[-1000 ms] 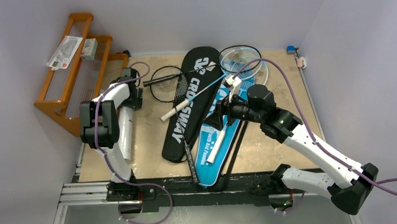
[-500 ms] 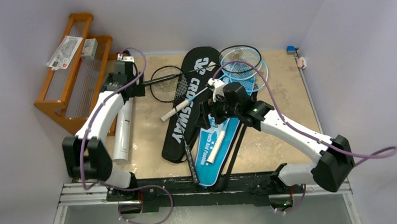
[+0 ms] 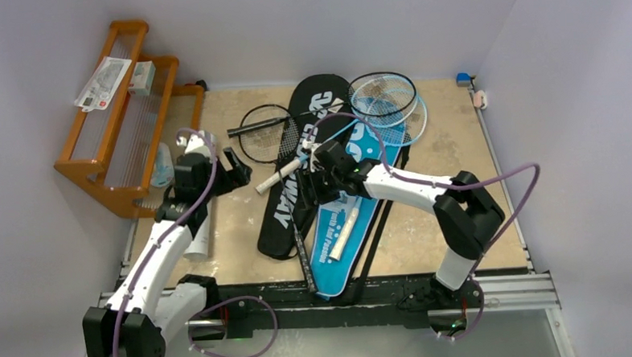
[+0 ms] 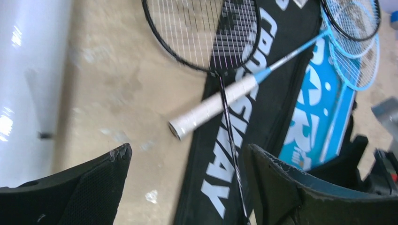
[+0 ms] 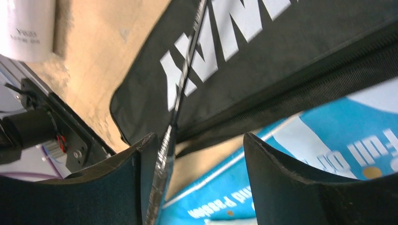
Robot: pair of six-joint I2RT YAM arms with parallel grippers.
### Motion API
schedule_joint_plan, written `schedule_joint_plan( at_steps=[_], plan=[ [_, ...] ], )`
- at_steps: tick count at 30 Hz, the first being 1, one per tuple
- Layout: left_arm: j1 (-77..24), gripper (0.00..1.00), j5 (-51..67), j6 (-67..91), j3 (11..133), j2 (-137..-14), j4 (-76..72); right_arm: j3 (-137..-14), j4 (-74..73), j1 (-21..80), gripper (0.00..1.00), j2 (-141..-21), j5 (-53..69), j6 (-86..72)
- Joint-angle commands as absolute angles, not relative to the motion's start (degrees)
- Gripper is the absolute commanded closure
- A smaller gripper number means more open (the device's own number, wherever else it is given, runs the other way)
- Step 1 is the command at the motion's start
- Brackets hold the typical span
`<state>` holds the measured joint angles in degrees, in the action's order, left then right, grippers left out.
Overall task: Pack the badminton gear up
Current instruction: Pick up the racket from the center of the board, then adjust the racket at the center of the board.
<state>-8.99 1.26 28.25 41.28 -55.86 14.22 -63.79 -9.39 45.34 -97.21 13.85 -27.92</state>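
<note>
The left gripper (image 4: 185, 187) hangs released. Its black, coarse-textured fingers (image 4: 80, 187) are spread wide over the tan, scuffed table (image 4: 117, 93) and grasp nothing. Just ahead lies the light-blue racket (image 4: 211, 105), its white wrapped grip a slim cylinder resting across the edge of the black cover (image 4: 281, 75). Off to one side the white tube (image 4: 28, 84) lies on its side, smooth and glossy; what it holds cannot be seen.

The right gripper (image 5: 197, 187) is also released, with its jaws apart above the line where the black cover meets the blue cover (image 5: 338, 136). The thin shaft of the black racket (image 5: 185, 79) runs between the fingers, close to one of them and not pinched.

From above, both covers are flat, racket-shaped fabric sleeves lying side by side, the black one lettered "CROSSWAY" in white. The rackets lie on top of the covers, not in them. The black racket's round strung head rests on the table left of the black cover, and its shaft crosses that cover toward the near edge. A cluster of strung heads (image 3: 386, 103), one black-rimmed and the rest light blue, overlaps at the blue cover's far end. A second white grip (image 3: 343, 232) lies on the blue cover. Whether either cover is open or holds anything cannot be told.

By the left wall, the orange slatted wooden rack (image 3: 94, 156) carries a flat packet (image 3: 103, 79) and a small box (image 3: 142, 76) on its upper shelf.
</note>
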Motion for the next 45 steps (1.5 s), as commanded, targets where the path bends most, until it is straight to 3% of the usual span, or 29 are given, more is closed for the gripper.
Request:
schedule_joint_plan(
  at_steps=[1,3,7,11,17,19,22,24,33,41,45],
  plan=[
    [-8.7,0.13,8.6,41.3,33.3,-51.6,1.3,-70.4,-6.5,47.4,0.32,-100.7,11.4,-28.7],
    [-8.7,0.08,6.6,42.5,31.0,-51.0,0.9,-73.3,-7.8,48.4,0.34,-103.9,10.2,-28.6],
    [-8.3,0.09,-3.9,49.9,29.2,-49.5,7.7,-78.5,-9.9,49.7,0.4,-109.7,8.7,-28.6],
    [-8.0,0.18,-0.6,48.4,27.3,-49.1,4.0,-80.3,-10.3,49.7,0.44,-112.6,5.4,-29.1],
    [-8.1,0.19,6.4,43.8,26.5,-54.9,-1.7,-82.3,-12.5,49.6,0.54,-115.1,2.1,-29.8],
    [-8.2,0.2,8.5,43.5,26.1,-57.4,-4.3,-82.8,-13.0,49.6,0.63,-115.4,1.9,-29.3],
    [-8.9,0.2,11.6,42.2,25.8,-60.8,-8.2,-82.3,-13.3,49.3,0.89,-113.8,1.9,-29.2],
    [-9.9,0.2,10.5,41.7,26.7,-62.8,-9.1,-80.9,-13.3,48.4,0.99,-111.4,2.3,-30.1],
    [-12.7,0.23,7.8,37.0,31.5,-75.4,-13.4,-69.2,-11.4,37.5,1.0,-94.7,4.4,-35.3],
    [-13.6,0.21,3.7,31.1,35.4,-83.0,-12.7,-68.0,-18.3,33.0,1.0,-85.7,-4.8,-36.1],
    [-13.6,0.22,8.2,29.5,40.1,-89.4,-10.1,-67.0,-18.9,32.7,1.0,-82.8,-4.6,-35.4]
  ],
)
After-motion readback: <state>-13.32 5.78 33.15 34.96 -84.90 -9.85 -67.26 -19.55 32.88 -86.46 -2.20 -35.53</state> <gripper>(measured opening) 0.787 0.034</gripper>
